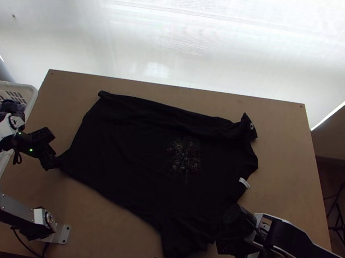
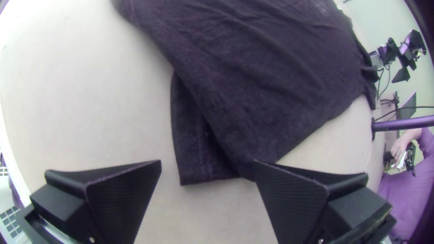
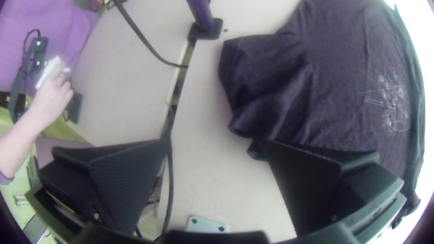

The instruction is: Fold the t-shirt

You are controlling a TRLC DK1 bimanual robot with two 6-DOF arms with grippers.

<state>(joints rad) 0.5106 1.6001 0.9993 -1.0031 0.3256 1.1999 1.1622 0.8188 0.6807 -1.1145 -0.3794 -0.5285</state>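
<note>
Dark t-shirt (image 1: 133, 159) lies spread across the desk (image 1: 108, 227)

The shirt sits mid-desk, its hem toward the left arm and its collar, with a small white label (image 1: 244, 182), toward the right side. A pale line pattern (image 1: 184, 156) marks the chest. Along the far side the cloth forms a long ridge, ending in a rumpled sleeve (image 1: 246, 127); the near sleeve (image 1: 186, 240) points to the desk's near edge.

At the near hem corner, the left gripper (image 1: 55, 159) has its fingers wide apart with nothing clamped; the left wrist view shows a lower layer jutting from under the upper one. The right gripper (image 1: 222, 257) stands beside the near sleeve, also spread wide and holding nothing.

Farther out, a white basket (image 1: 30, 94) with dark cloth (image 1: 10, 106) in it stands by the desk's left edge, and a white screen (image 1: 157, 51) hangs beyond the far edge.
</note>
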